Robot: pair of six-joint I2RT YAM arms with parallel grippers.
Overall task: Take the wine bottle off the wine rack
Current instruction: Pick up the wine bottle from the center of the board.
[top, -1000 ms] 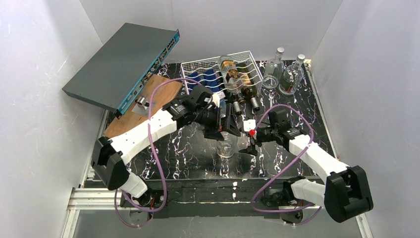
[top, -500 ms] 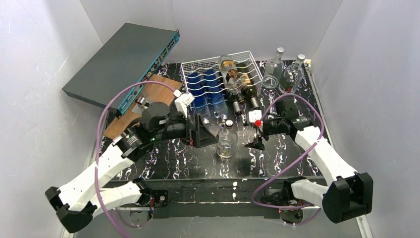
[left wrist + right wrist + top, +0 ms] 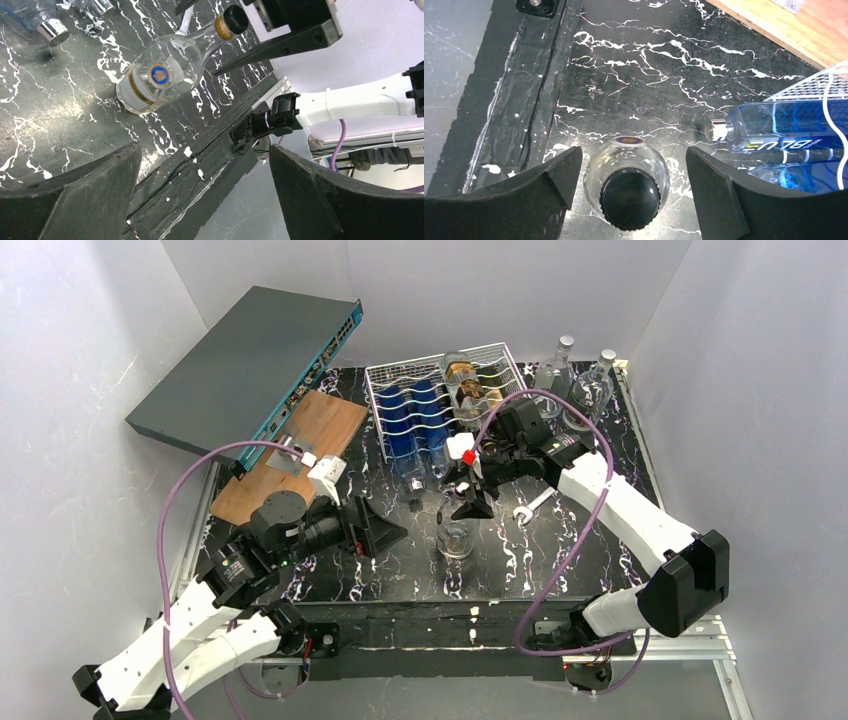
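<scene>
— Several bottles lie in the wine rack (image 3: 395, 372). Is your task finished?

— Only partly, I think. One clear bottle (image 3: 456, 537) with a black cap stands upright on the surface (image 3: 540, 562), in front of the rack and toward the middle of the near edge, so this one is off the rack. The rack sits at the middle of the far edge. It carries blue bottles (image 3: 405, 420) in its left cradles and a labelled bottle (image 3: 465, 380) beside them.

— And your pincers?

— My right pincer (image 3: 633, 150) hangs directly over the standing bottle. Its fingers are apart, one on each side of the cap, and as far as I see they touch nothing. My left pincer (image 3: 205, 150) is wide open and empty, high over the surface, near the bottle on its left side.

— What is left, then?

— If the labelled bottle is the one meant, it is not yet lifted. My right arm hides part of the right cradles, so I cannot tell all that lies there.
</scene>
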